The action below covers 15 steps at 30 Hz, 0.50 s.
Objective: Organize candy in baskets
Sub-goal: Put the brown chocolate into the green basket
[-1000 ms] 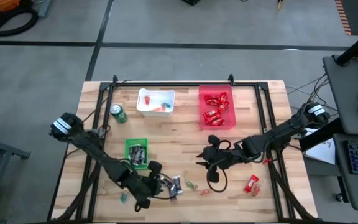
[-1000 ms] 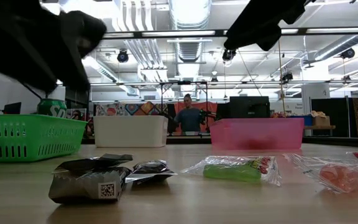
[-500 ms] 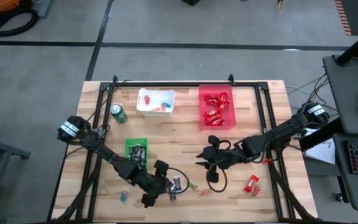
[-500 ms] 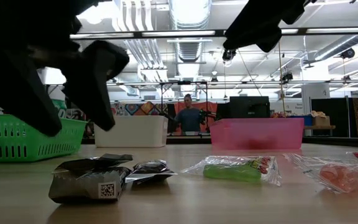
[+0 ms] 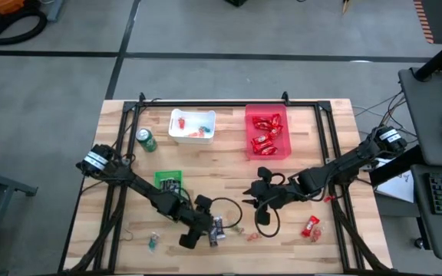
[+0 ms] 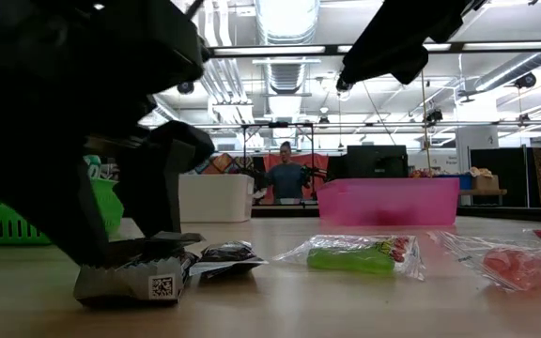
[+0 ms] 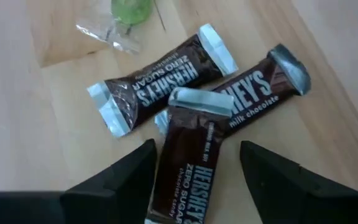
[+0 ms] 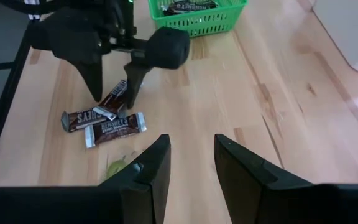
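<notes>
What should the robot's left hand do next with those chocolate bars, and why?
Probably close. The left end effector is open, with its fingers on either side of the top Hershey's bar, which lies partly over two others on the table. Closing would likely grip that one, ready for the green basket, where dark bars already lie.

The table (image 5: 221, 165) is pale wood, its grain showing under a smooth satin finish; the chocolate bars (image 7: 166, 84) wear glossy brown foil with crimped silver ends; the green sweet (image 6: 355, 255) sits in clear crinkled film; the green basket (image 8: 197, 22) is slotted plastic, the red basket (image 6: 388, 202) translucent plastic, the white basket (image 5: 192, 126) opaque; the left gripper (image 7: 194, 171) fingers look matt black.
</notes>
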{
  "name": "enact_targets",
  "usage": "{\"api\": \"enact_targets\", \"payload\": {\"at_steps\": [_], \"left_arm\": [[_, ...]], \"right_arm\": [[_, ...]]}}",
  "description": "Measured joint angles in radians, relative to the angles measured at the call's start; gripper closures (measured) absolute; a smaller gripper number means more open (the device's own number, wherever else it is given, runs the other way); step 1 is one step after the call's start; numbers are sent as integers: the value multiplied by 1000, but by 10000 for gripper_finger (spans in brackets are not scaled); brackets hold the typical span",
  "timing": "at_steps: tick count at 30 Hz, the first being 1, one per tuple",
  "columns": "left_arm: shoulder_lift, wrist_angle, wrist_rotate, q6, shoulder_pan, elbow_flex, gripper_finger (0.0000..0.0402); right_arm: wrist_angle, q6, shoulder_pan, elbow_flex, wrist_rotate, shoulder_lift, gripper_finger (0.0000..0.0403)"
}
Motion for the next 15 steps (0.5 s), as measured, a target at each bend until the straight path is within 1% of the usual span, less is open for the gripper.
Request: {"api": "enact_targets", "payload": {"at_steps": [4,8,12,15], "left_arm": [[1,8,68,4,20,0,222],[1,8,132,19,36,0,287],[0,15,154,39,39,0,348],[-2,15,158,64,40,7,371]], "right_arm": [[0,2,0,-1,0,0,287],[0,3,0,-2,0,0,287],[1,3,0,-2,0,0,287],[8,3,0,-2,0,0,287]]}}
